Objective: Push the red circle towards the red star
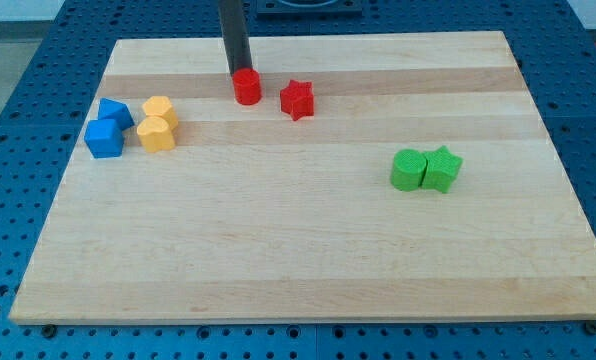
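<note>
The red circle stands on the wooden board near the view's top, left of centre. The red star lies a short way to its right and slightly lower, with a small gap between them. My dark rod comes down from the view's top edge, and my tip rests at the circle's upper left edge, touching or almost touching it.
Two blue blocks and two yellow blocks sit grouped at the view's left. A green circle and a green star touch each other at the right. The board lies on a blue perforated table.
</note>
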You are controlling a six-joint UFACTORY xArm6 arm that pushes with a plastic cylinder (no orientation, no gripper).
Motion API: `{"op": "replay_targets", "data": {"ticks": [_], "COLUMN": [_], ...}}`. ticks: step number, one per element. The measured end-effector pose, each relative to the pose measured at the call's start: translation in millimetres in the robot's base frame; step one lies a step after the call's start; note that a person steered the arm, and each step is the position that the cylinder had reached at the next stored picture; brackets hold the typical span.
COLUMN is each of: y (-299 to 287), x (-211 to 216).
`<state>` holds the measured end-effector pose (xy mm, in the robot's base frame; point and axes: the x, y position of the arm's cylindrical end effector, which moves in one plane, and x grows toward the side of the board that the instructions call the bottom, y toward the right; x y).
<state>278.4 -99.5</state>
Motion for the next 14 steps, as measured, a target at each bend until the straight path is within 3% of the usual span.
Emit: {"op": "replay_targets", "data": {"ticks": [5,8,10,14], "y": [5.1,53.6,49.6,61.8], "x": [93.9,175.2,173.2,113.3]}}
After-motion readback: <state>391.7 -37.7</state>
